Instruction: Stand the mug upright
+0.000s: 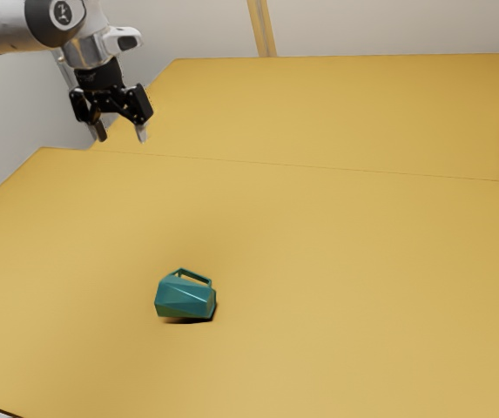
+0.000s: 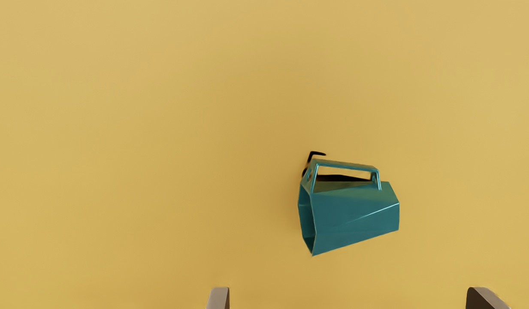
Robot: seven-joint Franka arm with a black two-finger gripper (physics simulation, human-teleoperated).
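Observation:
High above the table at the exterior view's upper left, my gripper [image 1: 122, 136] hangs with its fingers spread and nothing between them. The teal faceted mug [image 1: 185, 298] lies on its side on the table, well below and apart from the gripper, its handle upward. From the wrist view, the mug [image 2: 354, 219] shows its open mouth at one end and its narrower base at the other, with the handle along one side. The gripper [image 2: 348, 298] has its two fingertips wide apart there.
The yellow table [image 1: 336, 279] spreads beneath the mug. Behind it is another yellow surface [image 1: 345, 109], with pale walls around. A dark shadow lies beside the mug.

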